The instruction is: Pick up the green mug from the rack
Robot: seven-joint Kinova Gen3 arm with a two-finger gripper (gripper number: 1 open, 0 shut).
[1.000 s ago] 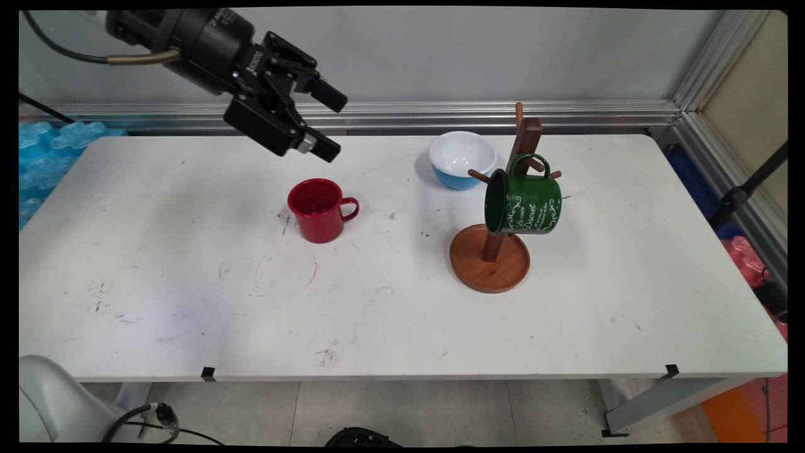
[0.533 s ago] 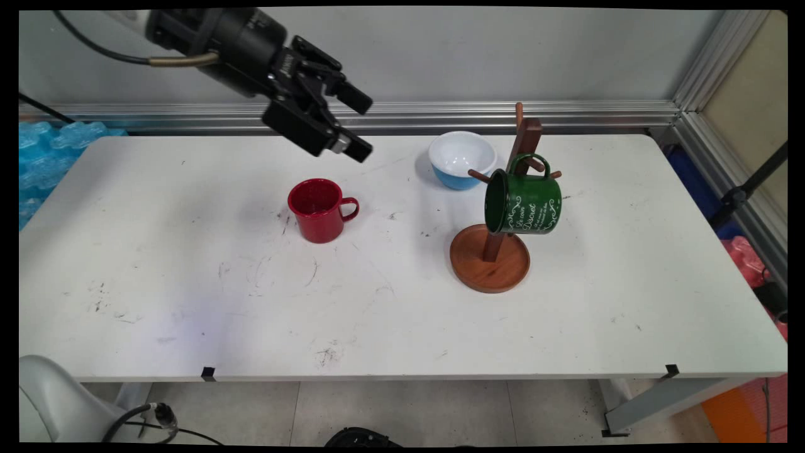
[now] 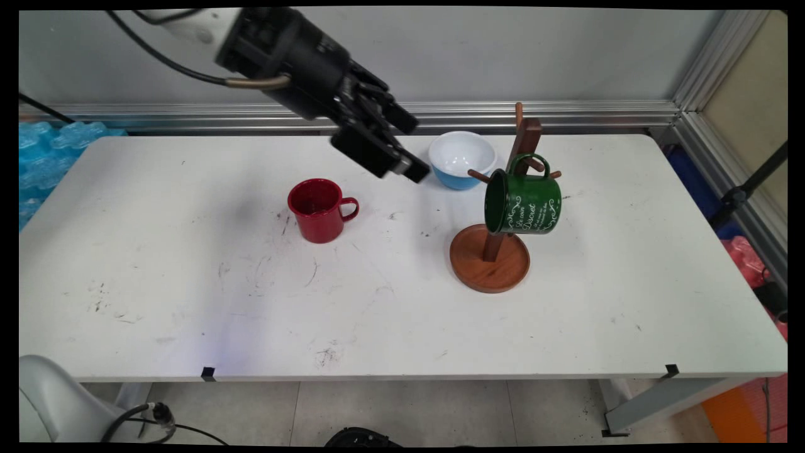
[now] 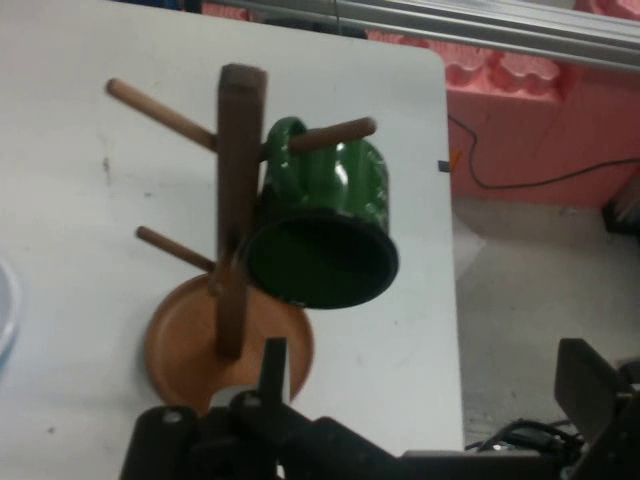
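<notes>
White table [image 3: 188, 302] before grey wall. Hand [image 3: 412, 146] released, empty, above table between red mug [image 3: 317, 209] and bowl [image 3: 462, 157]. Green mug [image 3: 523, 202] hangs by handle on wooden rack [image 3: 490, 255]: likely enamel, light, stiff, slick; rim offers best hold.

The green mug [image 3: 522, 202] bears white script reading "Le coin Discret".

Bare tabletop [image 3: 188, 283] spans the near edge and left side; a red mug [image 3: 319, 209], bowl [image 3: 461, 158] and mug tree [image 3: 500, 214] with its hung green mug [image 3: 523, 202] crowd the far middle.
</notes>
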